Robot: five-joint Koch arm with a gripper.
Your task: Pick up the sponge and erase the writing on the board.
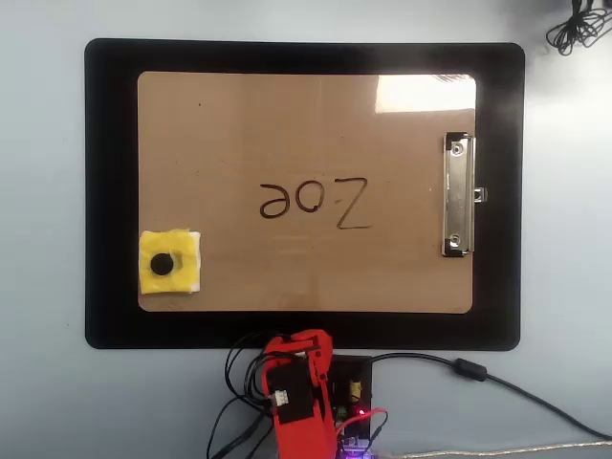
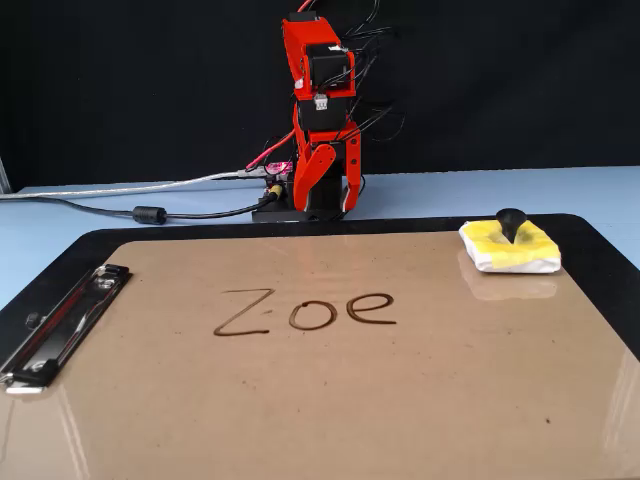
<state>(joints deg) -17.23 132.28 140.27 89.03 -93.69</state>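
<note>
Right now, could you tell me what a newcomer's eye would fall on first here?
The dark writing, "Zoe", sits mid-board, untouched. The yellow sponge with its black knob lies on the board's lower left corner in the overhead view. The red arm stands folded beyond the black mat, away from both.

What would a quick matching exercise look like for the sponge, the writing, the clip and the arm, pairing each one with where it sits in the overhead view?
1 sponge
2 writing
3 clip
4 arm

A board's right edge
B below the mat
C board's lower left corner
D board's centre

Pairs: 1-C, 2-D, 3-A, 4-B
</note>
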